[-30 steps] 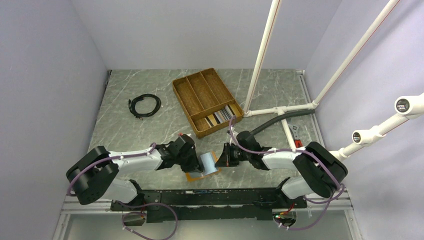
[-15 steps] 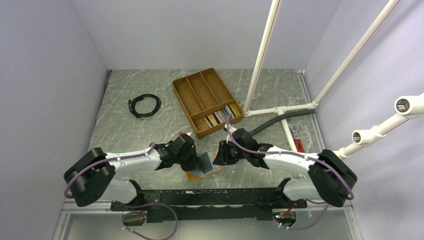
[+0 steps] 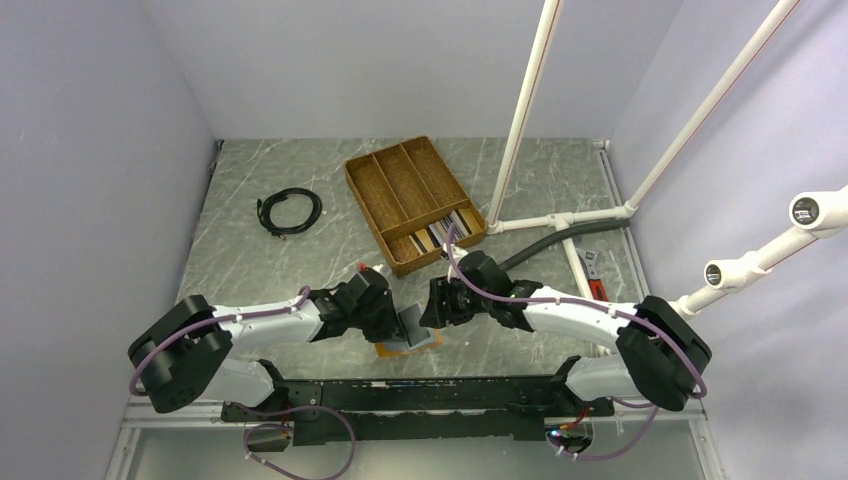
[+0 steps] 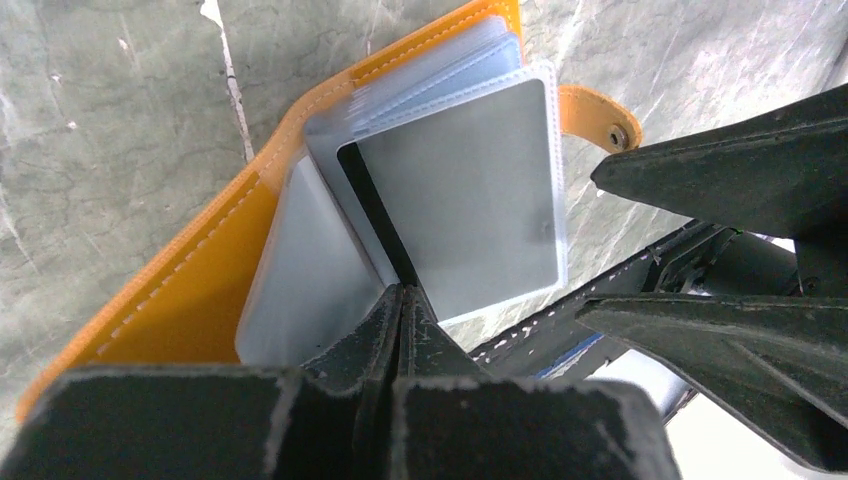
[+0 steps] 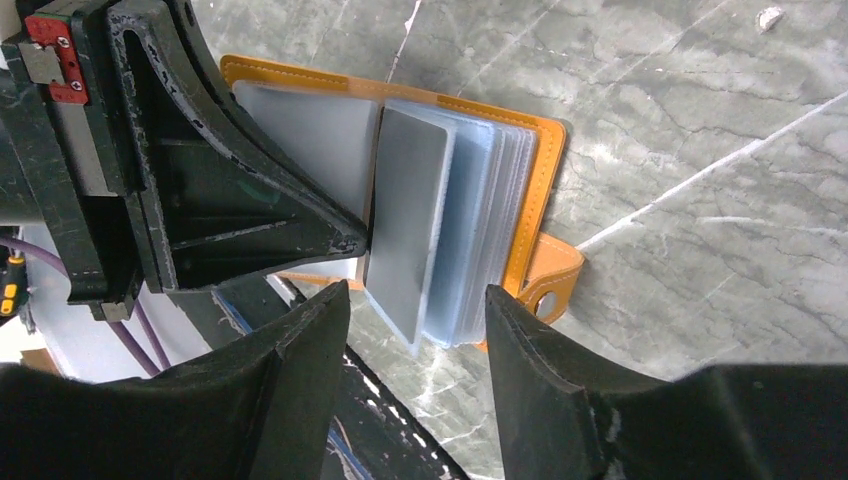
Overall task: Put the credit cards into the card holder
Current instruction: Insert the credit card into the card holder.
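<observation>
Fig.: card holder (image 3: 408, 342) (image 4: 200, 270) (image 5: 545, 200), lying open on the marbled surface (image 3: 300, 265) close to the near edge, betw. my two arms. Cover is orange-tan leather w/ pale stitching along the rim. A strap tab w/ a snap hole sticks out from one side. Inside, a stack of clear, blue-tinted plastic sleeves fans up from the spine. The front sleeve carries a grey-silver card (image 4: 470, 190) (image 5: 405, 210), matte, w/ rounded corners and a dark stripe along one edge (left wrist view). My left pincer (image 3: 398, 322) (image 4: 400, 300) has its tips pressed tight together on the lower edge of a sleeve next to the spine, holding that leaf raised off the cover. My right pincer (image 3: 428, 315) (image 5: 415, 300) has its fingers plainly apart, one on either side of the free edge of the sleeve stack, gripping nothing. Behind, well apart, is a wicker tray (image 3: 350, 172) w/ more cards (image 3: 447, 231) standing in the cross compartment at its near end. A coiled black cable (image 3: 290, 211) lies to the left.
</observation>
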Robot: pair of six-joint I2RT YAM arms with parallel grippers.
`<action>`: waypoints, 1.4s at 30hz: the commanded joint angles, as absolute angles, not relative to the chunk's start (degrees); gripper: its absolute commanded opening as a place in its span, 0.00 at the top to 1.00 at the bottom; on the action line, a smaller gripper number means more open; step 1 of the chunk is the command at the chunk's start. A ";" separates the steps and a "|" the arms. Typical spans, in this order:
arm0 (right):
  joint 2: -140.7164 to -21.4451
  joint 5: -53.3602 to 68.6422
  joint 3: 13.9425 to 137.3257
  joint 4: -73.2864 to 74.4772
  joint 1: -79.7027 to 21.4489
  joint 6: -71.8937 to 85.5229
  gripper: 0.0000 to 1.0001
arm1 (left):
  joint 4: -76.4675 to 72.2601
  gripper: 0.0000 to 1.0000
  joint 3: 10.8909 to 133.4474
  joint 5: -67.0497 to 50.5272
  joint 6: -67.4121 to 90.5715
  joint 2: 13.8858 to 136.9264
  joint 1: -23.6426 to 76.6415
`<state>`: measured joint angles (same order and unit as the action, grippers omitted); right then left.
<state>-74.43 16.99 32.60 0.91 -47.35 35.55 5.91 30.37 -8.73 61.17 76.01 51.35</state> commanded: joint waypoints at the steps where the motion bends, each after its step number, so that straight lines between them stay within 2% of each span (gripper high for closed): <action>1: -75.49 17.98 32.82 -2.37 -47.64 35.74 0.44 | 2.10 0.97 29.50 -8.77 61.91 77.28 51.62; 4: -76.06 20.21 31.87 -4.85 -47.64 36.83 0.50 | 1.38 0.97 29.00 -8.72 62.25 77.39 51.66; 9: -77.03 21.72 32.17 -6.55 -48.40 37.46 0.68 | 1.27 0.97 28.48 -8.70 62.62 76.92 51.64; 14: -76.88 20.66 33.12 -5.77 -50.10 37.32 0.63 | 1.50 0.97 28.27 -8.62 62.58 76.65 51.67; 24: -79.16 21.34 34.26 -8.25 -53.94 38.91 0.61 | 1.34 0.97 28.45 -8.61 62.61 76.47 51.60; 26: -80.36 22.07 34.44 -9.59 -54.22 39.40 0.61 | 3.13 0.93 28.94 -8.03 62.74 74.75 51.65; 32: -82.39 22.85 35.66 -11.43 -54.29 37.41 0.55 | 14.21 0.69 28.64 -4.02 65.21 59.56 51.66; 38: -88.31 21.50 43.67 -7.55 -60.68 29.70 0.49 | 35.29 0.62 31.24 3.20 66.70 42.29 51.53; 42: -90.12 30.57 44.51 -12.45 -61.38 32.53 0.45 | 49.64 0.51 38.17 12.88 64.72 33.40 51.26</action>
